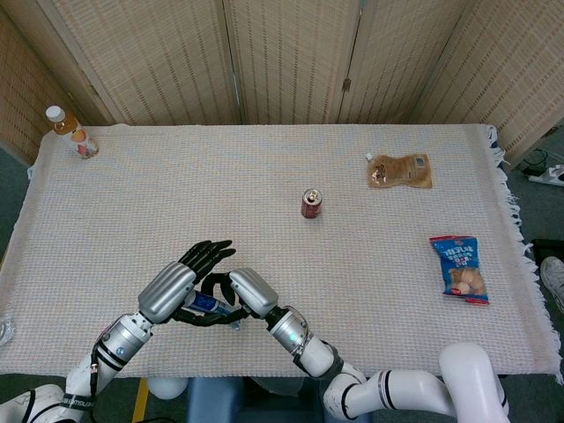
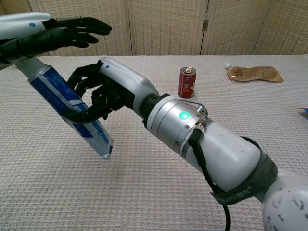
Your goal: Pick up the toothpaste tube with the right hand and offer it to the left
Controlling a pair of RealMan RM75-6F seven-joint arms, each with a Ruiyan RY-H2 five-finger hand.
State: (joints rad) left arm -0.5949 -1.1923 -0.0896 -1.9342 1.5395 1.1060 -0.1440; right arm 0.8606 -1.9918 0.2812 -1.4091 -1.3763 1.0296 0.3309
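The toothpaste tube (image 2: 62, 103) is blue and white and tilts with its cap end up to the left and its crimped end down. My right hand (image 2: 103, 91) grips it around the middle, lifted above the table cloth. My left hand (image 2: 45, 36) reaches over the tube's top with its fingers stretched out and apart; its thumb lies across the cap end and hides the cap. In the head view the left hand (image 1: 187, 275) and right hand (image 1: 240, 293) meet near the table's front edge, with the tube (image 1: 208, 305) between them.
A red can (image 1: 311, 204) stands mid-table. A brown pouch (image 1: 401, 171) lies at the back right and a blue snack bag (image 1: 460, 269) at the right. A drink bottle (image 1: 72, 132) stands at the back left corner. The cloth's fringed edge (image 1: 514, 203) runs along the right.
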